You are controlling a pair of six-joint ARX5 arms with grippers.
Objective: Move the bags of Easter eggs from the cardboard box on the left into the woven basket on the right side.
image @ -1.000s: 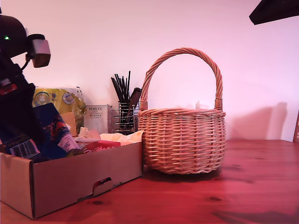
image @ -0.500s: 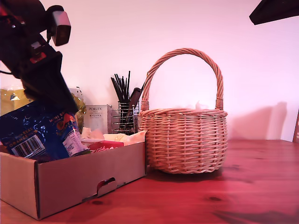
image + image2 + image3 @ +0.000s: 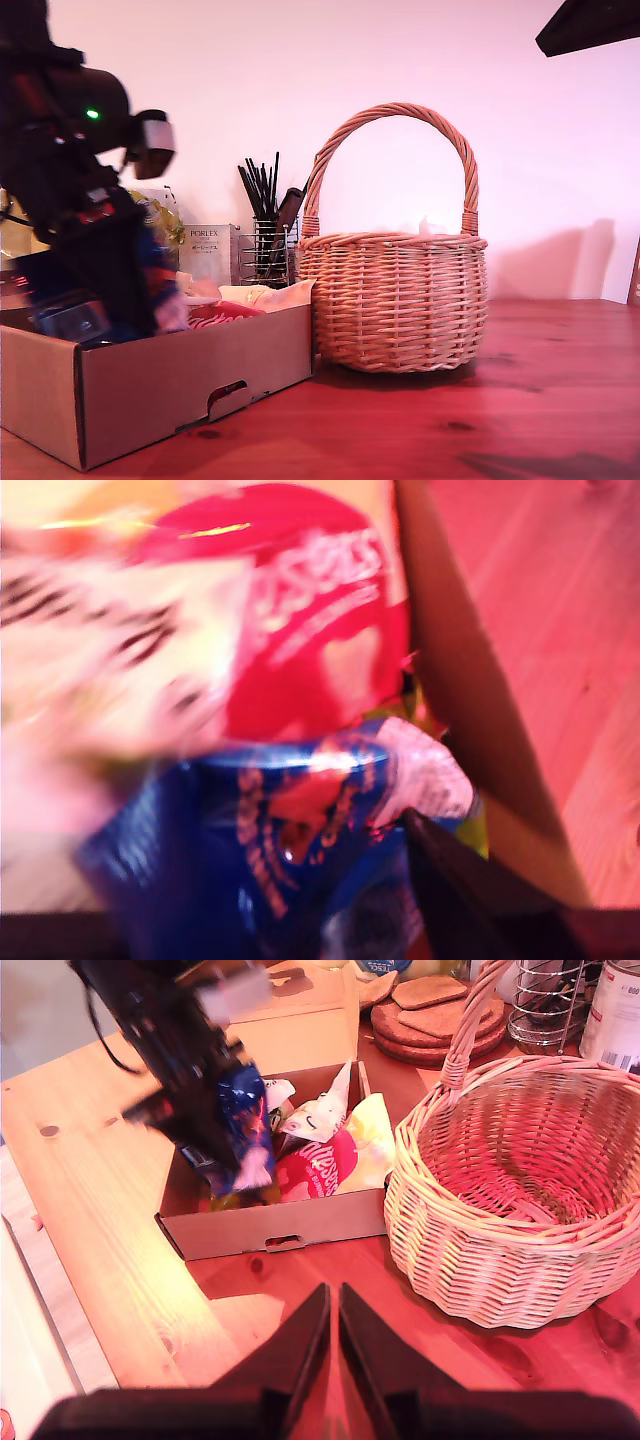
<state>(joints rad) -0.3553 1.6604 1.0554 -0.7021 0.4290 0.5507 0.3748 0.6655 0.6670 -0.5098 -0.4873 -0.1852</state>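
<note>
While you look along your first wrist cam, note the dark blue bag [image 3: 270, 860] fills the near frame w/ the red bag [image 3: 320, 630] and a pale yellow bag [image 3: 110, 650] behind it, all heavily blurred; one dark finger [image 3: 470, 890] shows beside the blue bag, but you can't tell from that whether the jaws pinch it. In the exterior view my first gripper [image 3: 110, 290] hangs over the cardboard box [image 3: 190, 385] at the exterior view's left, a dark smear w/ blue plastic around it, low at the box's open top. The second wrist cam shows the same arm over the box, the blue bag [image 3: 235, 1125] right at its tip and above the other packets, so it looks held, tho blur stops you confirming contact. Red bag [image 3: 320, 1165] and pale ones [image 3: 365, 1135] lie inside the box. The woven basket [image 3: 400, 300] stands upright just beside the box, toward the exterior view's right; its inside [image 3: 530, 1150] appears bare wicker in the second wrist cam. My second gripper [image 3: 333, 1335] sits above the table [image 3: 520, 400] in front of box and basket, fingers pressed together, nothing between them. Behind the box: a wire utensil holder [image 3: 265, 250] w/ black sticks and a Porlex carton [image 3: 207, 250].
</note>
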